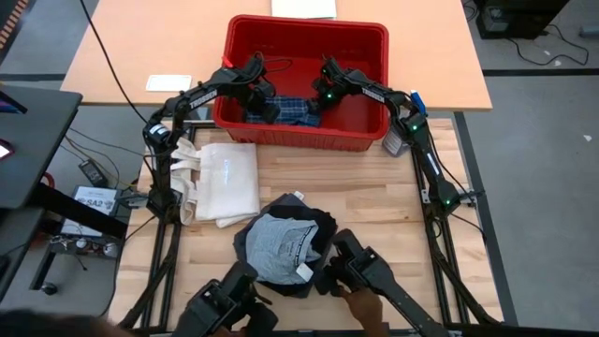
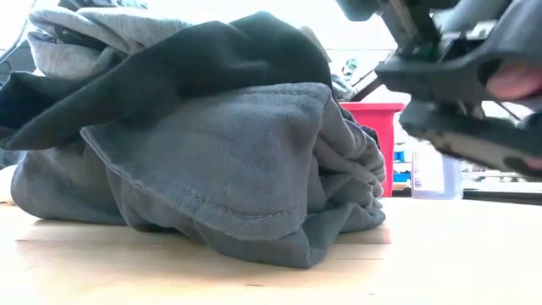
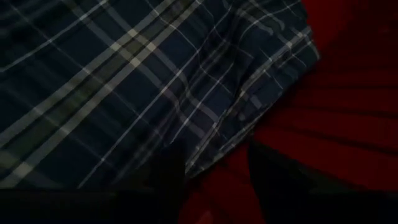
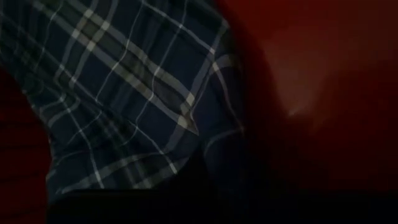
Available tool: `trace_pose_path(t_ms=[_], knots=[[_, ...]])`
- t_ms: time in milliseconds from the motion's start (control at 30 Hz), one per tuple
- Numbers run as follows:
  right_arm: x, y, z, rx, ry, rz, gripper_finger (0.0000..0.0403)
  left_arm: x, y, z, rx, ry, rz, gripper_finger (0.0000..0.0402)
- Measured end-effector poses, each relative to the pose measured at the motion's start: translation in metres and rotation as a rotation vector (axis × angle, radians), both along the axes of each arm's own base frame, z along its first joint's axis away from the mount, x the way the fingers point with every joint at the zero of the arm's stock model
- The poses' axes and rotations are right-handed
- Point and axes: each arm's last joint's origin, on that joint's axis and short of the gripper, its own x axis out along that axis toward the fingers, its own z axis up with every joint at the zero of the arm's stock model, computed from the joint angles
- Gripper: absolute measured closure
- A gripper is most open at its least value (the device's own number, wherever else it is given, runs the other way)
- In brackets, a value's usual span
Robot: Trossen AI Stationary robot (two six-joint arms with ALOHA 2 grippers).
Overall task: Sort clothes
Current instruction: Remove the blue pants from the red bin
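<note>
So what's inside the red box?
The plaid piece lies in the red box, with the left gripper and right gripper down at it. Whatever is beneath the cloth is covered.

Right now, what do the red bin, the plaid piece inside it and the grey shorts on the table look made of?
Red bin: smooth moulded plastic, likely, with a slight sheen. Plaid piece: thin woven cloth, creased. Grey shorts: thicker soft fabric, perhaps cotton, with a visible stitched hem.
</note>
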Motion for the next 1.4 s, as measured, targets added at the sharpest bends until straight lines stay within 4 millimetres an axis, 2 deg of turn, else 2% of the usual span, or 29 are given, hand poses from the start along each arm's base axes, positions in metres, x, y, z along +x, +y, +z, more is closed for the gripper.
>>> trace_pose_path(t_ms=[233,367,533,733,967,1133,1267,1400], knots=[[-0.013,0.001,0.038,-0.150,0.090,-0.042,0.0376,-0.020,0.004,0.045,0.161,-0.127,0.042,0.0225],[-0.017,0.004,0.048,-0.171,0.119,-0.039,0.0376,-0.027,0.009,0.071,0.301,-0.231,0.060,0.0225],[-0.019,0.012,0.066,-0.227,0.152,-0.019,0.0376,-0.024,0.013,0.075,0.326,-0.299,0.057,0.0225],[-0.015,0.034,0.113,-0.426,0.168,0.090,0.0377,-0.023,0.014,0.075,0.326,-0.309,0.058,0.0225],[-0.019,0.057,0.163,-0.561,0.127,0.137,0.0377,-0.039,0.020,0.078,0.320,-0.307,0.108,0.0225],[-0.024,0.074,0.192,-0.627,0.090,0.150,0.0376,-0.057,0.009,0.114,0.439,-0.367,0.106,0.0225],[-0.024,0.086,0.204,-0.661,0.100,0.184,0.0376,-0.068,-0.002,0.138,0.532,-0.411,0.097,0.0225],[-0.023,0.099,0.210,-0.677,0.118,0.234,0.0376,-0.073,-0.015,0.152,0.533,-0.445,0.093,0.0225]])
